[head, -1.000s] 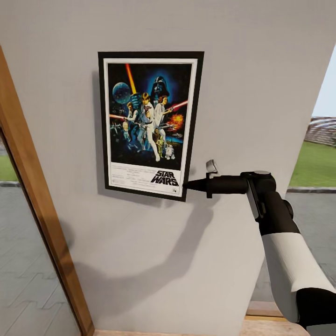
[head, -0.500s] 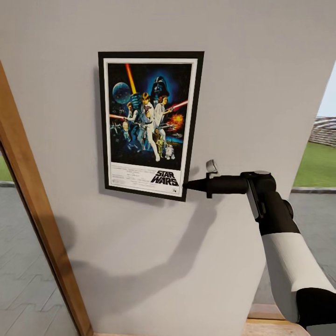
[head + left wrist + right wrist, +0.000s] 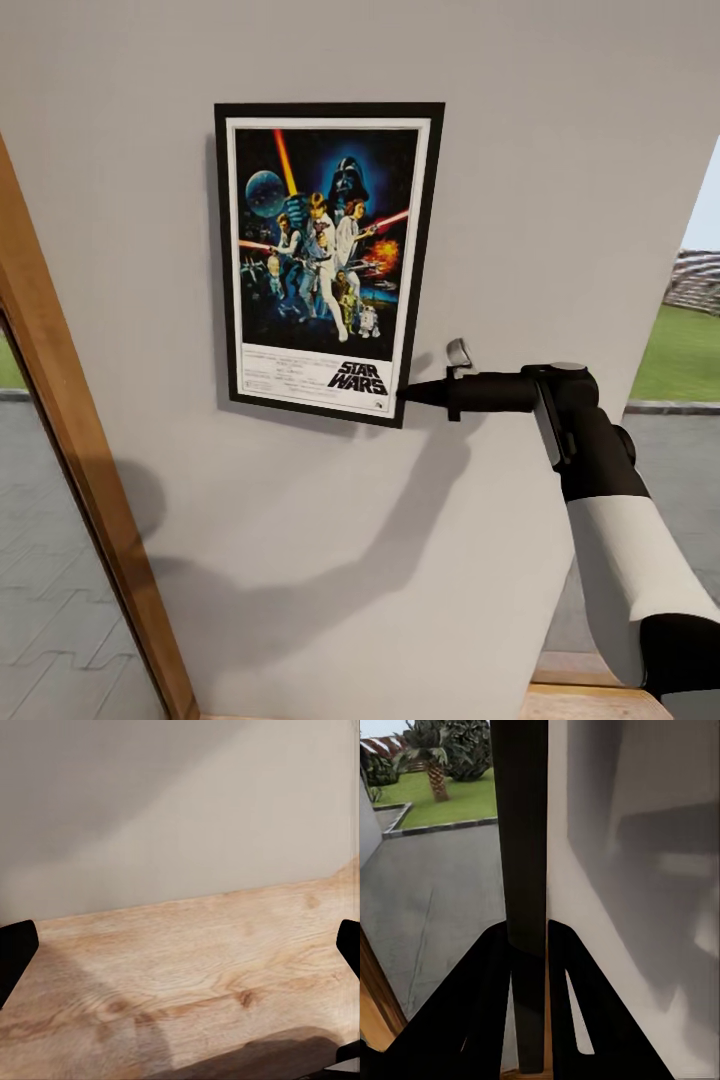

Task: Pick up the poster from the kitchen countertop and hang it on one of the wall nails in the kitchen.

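While the poster (image 3: pixel 328 262) stands upright and flat against the grey wall (image 3: pixel 560 150), the right gripper (image 3: pixel 405 394) is clamped on its lower right corner. The right wrist view confirms this: both black fingers (image 3: pixel 484 990) press on the dark frame edge (image 3: pixel 521 832), seen end-on, with the wall just beside it.

Poster position: high on the wall, between the wooden door frame (image 3: pixel 70 440) and the wall's right edge, its top slightly wider than its bottom in the head view. No nail can be made out; if one is there, the poster covers it.

Left gripper (image 3: pixel 180 967): its tips sit wide apart, holding nothing, over a wood-grain surface (image 3: pixel 195 960) that meets a pale wall.

Progress, as a judgement: pickup and carry are done, and the poster is at hanging height. Whether it already bears on a nail cannot be told. Remaining: confirm it hangs, release the corner, draw the arm clear.
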